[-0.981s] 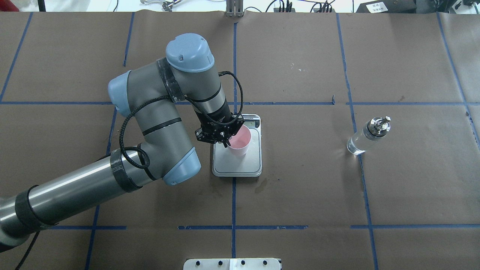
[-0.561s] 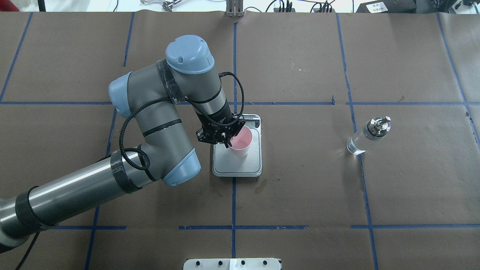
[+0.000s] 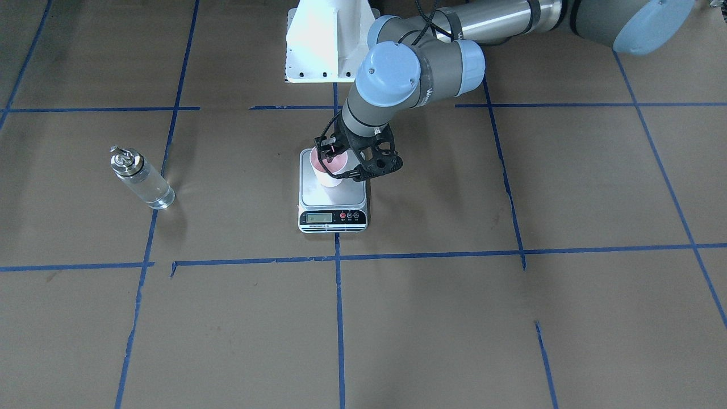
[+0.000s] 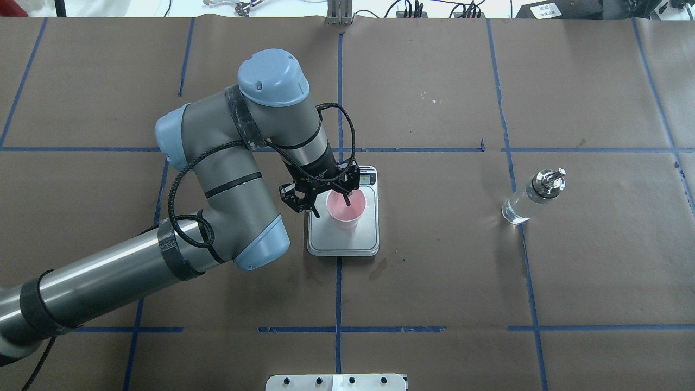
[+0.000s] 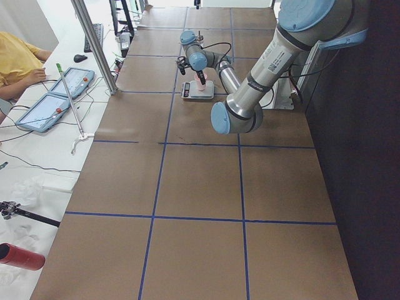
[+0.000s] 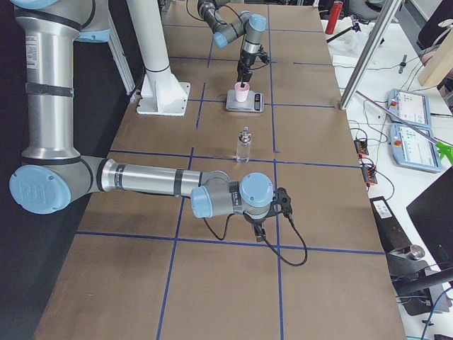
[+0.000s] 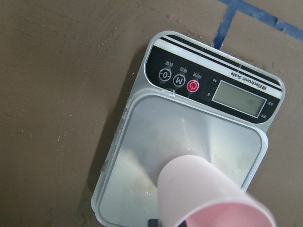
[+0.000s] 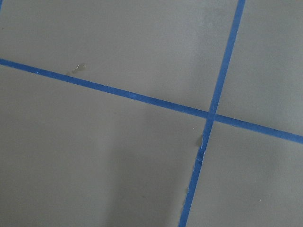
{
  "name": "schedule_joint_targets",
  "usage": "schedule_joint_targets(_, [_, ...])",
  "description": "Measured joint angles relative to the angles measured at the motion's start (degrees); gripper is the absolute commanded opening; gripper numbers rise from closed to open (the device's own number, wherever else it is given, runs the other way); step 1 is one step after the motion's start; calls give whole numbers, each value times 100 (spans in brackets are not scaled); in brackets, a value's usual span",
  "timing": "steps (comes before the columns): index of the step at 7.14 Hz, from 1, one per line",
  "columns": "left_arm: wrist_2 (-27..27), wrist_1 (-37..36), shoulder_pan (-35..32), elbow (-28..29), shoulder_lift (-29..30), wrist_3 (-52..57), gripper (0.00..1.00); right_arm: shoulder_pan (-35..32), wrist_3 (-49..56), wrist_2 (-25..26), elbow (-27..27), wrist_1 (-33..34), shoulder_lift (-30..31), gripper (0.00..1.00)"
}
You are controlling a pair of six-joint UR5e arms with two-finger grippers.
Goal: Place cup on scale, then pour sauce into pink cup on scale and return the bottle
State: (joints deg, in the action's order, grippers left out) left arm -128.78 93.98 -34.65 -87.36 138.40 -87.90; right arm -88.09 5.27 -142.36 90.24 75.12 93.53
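The pale pink cup (image 4: pixel 343 213) stands upright on the scale (image 4: pixel 347 243). My left gripper (image 4: pixel 329 203) hangs over it, open. One finger dips inside the cup's mouth and the other is outside its rim. In the left wrist view the cup (image 7: pixel 208 194) rests on the platform of the scale (image 7: pixel 189 127). The glass bottle (image 4: pixel 535 195) with a silver cap stands alone on the paper, far to the right of the scale. My right gripper (image 6: pixel 260 230) shows only in the exterior right view, low over the table, and it is open.
Brown paper with blue tape lines covers the table. The white robot base plate (image 3: pixel 324 40) sits behind the scale. A person in yellow (image 5: pixel 19 62) sits at a side bench with tablets (image 5: pixel 56 100). A metal pole (image 5: pixel 94 44) stands at the table's edge.
The left gripper's fingers have spread apart and let go of the cup's rim. The cup has shifted slightly and stands on the scale.
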Motion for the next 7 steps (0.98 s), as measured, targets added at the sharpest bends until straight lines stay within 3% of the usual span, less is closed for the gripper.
schedule_joint_targets(1, [12,17,-66,-327,-95,1,69,9,1,10,13,-102,1,100])
schedule_joint_targets(2, [16,18,-197,-845,-332,1,69,27,-5,12,20,-215,7,92])
schedule_joint_targets(3, [21,16,-327,-1288,-571,1,69,60,-99,-3,58,-302,12,98])
schedule_joint_targets(5, [72,23,-438,-1579,-767,1,69,307,-815,-72,560,-566,214,100])
schedule_joint_targets(7, [117,31,-455,-1596,-800,1,69,780,-2084,-266,1306,-1378,686,100])
